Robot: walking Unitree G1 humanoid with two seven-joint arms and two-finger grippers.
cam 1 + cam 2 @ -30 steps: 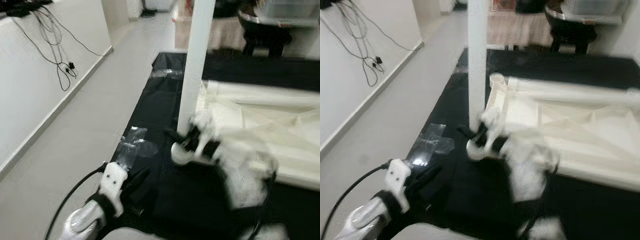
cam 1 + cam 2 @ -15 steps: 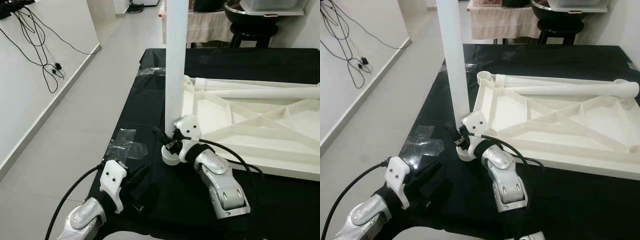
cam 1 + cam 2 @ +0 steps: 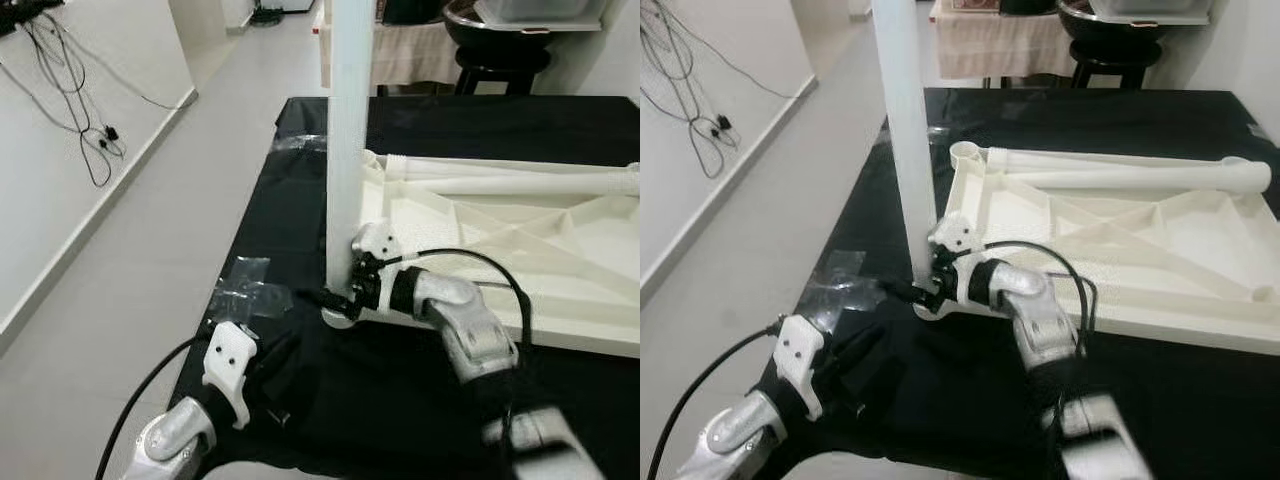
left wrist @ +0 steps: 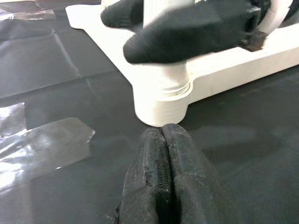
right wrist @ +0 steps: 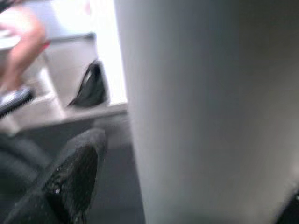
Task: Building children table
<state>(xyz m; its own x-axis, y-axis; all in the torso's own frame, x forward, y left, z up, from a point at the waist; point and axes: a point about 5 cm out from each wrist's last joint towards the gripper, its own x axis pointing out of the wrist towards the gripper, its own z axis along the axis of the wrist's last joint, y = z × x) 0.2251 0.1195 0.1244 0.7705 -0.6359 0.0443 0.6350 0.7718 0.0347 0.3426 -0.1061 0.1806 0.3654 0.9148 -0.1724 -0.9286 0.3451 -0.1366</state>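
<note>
A black plastic sheet covers a table above the pale grey floor, and on it lies an upside-down white plastic children's tabletop, its ribbed underside facing up. One white tubular table leg stands upright in the tabletop's near-left corner socket, rising out of the top of the head views. A second white tubular leg lies flat along the far edge of the tabletop.

The robot's right gripper sits at the base of the upright leg, its black fingers set either side of the tube just above the round corner socket, grasping the leg; in the right wrist view one finger shows beside the broad white tube. The silver right arm reaches in from the lower right, a black cable looping over it.

The left gripper rests low on the black sheet just in front of that socket, its two fingers pressed together and holding nothing.

A patch of crumpled clear tape lies on the sheet's left edge, near the corner. Black cables hang down the white wall on the left, and a black stool stands beyond the sheet.
</note>
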